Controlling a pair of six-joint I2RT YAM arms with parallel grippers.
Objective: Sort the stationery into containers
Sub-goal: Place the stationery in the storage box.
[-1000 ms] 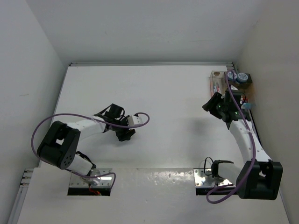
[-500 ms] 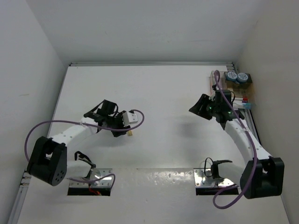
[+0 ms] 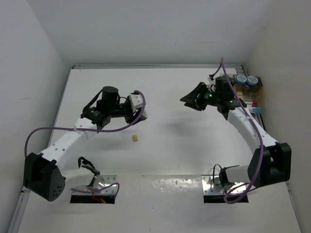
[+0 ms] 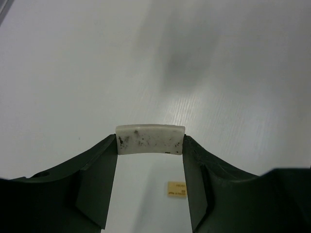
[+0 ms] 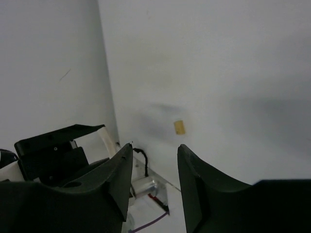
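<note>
White block (image 4: 150,140) pinched in left gripper (image 4: 150,147); right gripper (image 5: 154,153) spread; tan block (image 4: 177,189) print illegible.

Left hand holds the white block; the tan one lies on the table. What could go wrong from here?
1. The white block sits only at the tips of the left hand; it might slip in transit.
2. The boxes lie in the far right corner, past the right arm, so the arms could clash.
3. The tan block is small; the open right hand might nudge it away.
</note>
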